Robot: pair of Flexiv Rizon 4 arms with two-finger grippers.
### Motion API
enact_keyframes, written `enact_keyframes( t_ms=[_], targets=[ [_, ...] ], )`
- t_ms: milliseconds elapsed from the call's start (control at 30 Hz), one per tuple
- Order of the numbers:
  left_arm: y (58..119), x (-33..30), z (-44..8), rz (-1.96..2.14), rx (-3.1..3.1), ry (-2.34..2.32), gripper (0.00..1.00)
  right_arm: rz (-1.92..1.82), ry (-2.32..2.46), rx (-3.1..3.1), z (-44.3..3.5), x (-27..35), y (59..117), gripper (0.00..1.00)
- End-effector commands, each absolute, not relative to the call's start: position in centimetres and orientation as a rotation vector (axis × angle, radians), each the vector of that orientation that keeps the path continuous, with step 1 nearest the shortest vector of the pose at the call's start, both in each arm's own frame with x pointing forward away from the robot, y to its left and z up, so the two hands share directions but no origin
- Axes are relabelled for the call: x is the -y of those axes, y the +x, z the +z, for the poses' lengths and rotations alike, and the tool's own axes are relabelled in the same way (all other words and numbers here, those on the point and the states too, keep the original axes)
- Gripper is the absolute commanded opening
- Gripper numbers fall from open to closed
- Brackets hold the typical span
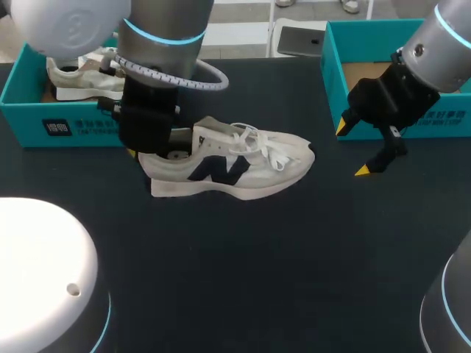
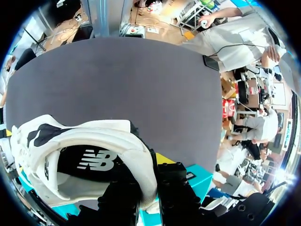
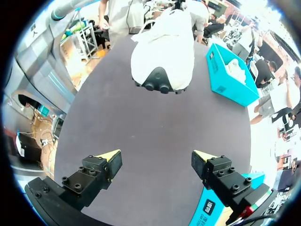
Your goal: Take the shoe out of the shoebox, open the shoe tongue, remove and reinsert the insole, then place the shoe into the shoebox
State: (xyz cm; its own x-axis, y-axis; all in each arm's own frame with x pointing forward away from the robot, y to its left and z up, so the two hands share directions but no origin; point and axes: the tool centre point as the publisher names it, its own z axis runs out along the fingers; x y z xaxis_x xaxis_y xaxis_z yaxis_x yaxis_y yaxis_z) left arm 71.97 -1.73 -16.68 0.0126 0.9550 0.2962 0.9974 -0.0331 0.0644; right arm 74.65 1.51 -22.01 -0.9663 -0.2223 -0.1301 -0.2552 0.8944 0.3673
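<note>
White sneaker (image 1: 243,165) is held up above the dark desk (image 1: 257,279), sole down, toe pointing toward the right arm's side, laces loose over the tongue. The left pincer (image 1: 158,151) is at the heel. Its wrist view gives the close look: one black finger (image 2: 120,197) is inside the shoe opening, and the other (image 2: 176,188) is outside against the back. The padded heel collar is squeezed between them, so the left pincer (image 2: 143,169) is clenched on the sneaker (image 2: 94,141). The dark insole shows inside the opening.

Over on the other side, the right pincer (image 1: 353,149) hangs above the desk with its yellow tips spread wide and nothing between them. It sits a little apart from the toe of the shoe and just in front of the empty shoebox (image 1: 329,70). That box is teal, with bare cardboard showing inside. From the right wrist, the released pincer (image 3: 155,157) faces the sneaker (image 3: 164,52) toe-on, with bare desk between them. A teal wall of the empty shoebox (image 3: 209,207) is just beside one finger.

At the far left of the desk stands the other shoebox (image 1: 44,129), also teal, with a second sneaker (image 1: 81,73) lying inside it. The right wrist view picks up that box (image 3: 225,80) beyond the shoe, the second sneaker (image 3: 233,68) visible over its rim.
</note>
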Motion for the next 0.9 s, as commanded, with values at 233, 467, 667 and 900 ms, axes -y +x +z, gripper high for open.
enact_keyframes(
  t_ms=[233,467,667,900],
  targets=[
    [72.3,2.3,-16.5,-0.395,2.056,-2.099,0.00,0.589,-0.373,-2.975,-22.1,-1.6,74.6,1.00],
    [72.3,2.3,-16.5,-0.395,2.056,-2.099,0.00,0.589,-0.373,-2.975,-22.1,-1.6,74.6,1.00],
    [72.3,2.9,-18.8,-0.350,2.019,-2.073,0.00,0.589,-0.373,-2.975,-22.1,-1.6,74.6,1.00],
    [72.9,3.7,-23.1,-0.361,2.030,-2.001,0.00,0.589,-0.373,-2.975,-22.1,-1.6,74.6,1.00]
  ],
)
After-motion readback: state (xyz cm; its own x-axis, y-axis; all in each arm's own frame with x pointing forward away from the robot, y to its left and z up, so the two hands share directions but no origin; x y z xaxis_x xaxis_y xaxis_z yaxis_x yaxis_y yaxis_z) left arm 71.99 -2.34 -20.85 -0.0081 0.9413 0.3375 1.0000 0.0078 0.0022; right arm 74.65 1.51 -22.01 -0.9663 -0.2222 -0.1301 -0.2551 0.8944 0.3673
